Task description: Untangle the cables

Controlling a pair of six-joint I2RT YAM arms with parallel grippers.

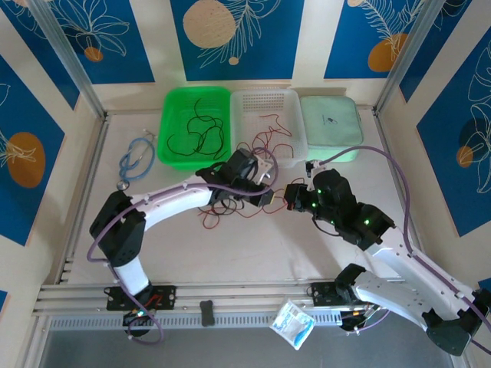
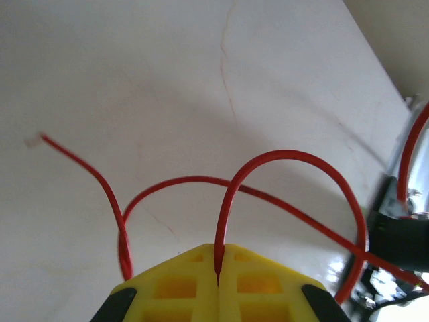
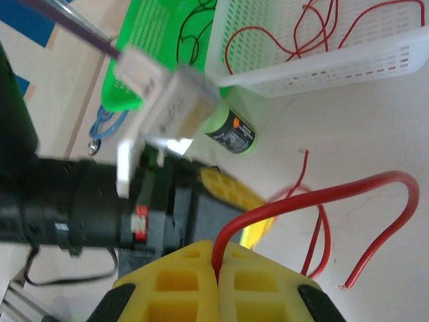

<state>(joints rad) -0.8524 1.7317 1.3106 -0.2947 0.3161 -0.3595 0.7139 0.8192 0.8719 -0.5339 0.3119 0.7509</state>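
Red cable [image 2: 288, 157] pinched in left gripper [image 2: 218, 268] | right gripper [image 3: 218, 265] pinches a red strand too | step, we judge: separating | next: draw apart toward table [image 1: 253, 245] side edges

The red cables [image 2: 288, 157] have a smooth, glossy plastic sheath. The black cables [image 1: 211, 138] look thinner and duller. The fingers [image 2: 177, 285] of the left gripper [image 2: 218, 258] and those of the right gripper [image 3: 218, 258] are matt yellow plastic with moulded square recesses. The table [image 2: 134, 80] is white, smooth and faintly shiny, marked with fine hairline cracks. The green basket [image 1: 198, 91] is glossy, perforated plastic. The white basket [image 1: 265, 93] is a duller plastic lattice. The frame rails [image 1: 245, 293] are ribbed bare metal. The arm shells [image 1: 173, 203] are glossy white plastic.
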